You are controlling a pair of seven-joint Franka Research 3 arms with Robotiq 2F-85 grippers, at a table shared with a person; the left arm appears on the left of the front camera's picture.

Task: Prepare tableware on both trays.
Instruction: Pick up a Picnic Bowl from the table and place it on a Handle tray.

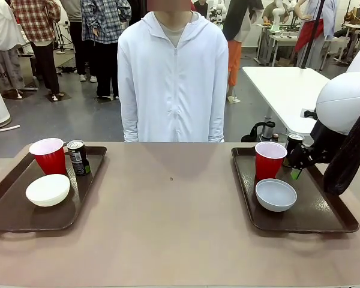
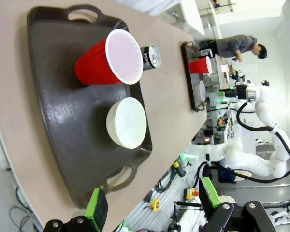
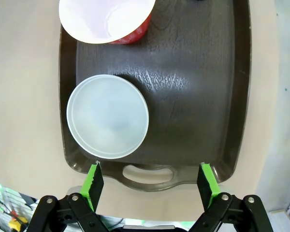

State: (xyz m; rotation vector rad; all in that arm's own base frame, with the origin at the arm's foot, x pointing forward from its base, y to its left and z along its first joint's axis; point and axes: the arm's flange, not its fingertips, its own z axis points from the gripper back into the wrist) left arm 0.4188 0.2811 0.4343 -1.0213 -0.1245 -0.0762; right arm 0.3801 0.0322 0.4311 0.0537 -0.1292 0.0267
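While bowls (image 1: 48, 189) look empty, trays (image 1: 24, 210) seem set.

Front view level across the surface (image 1: 168, 228) toward the person, left wrist view rolled, high over the left tray (image 2: 63, 121), right wrist view close above the right tray (image 3: 193, 96), seemingly also upper right of the left wrist frame.

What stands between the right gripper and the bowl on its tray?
Nothing visible. In the wrist view the open right gripper hangs above the tray's near handle, and the bowl lies just beyond its fingertips with only bare tray between. The red cup stands farther on, behind the bowl.
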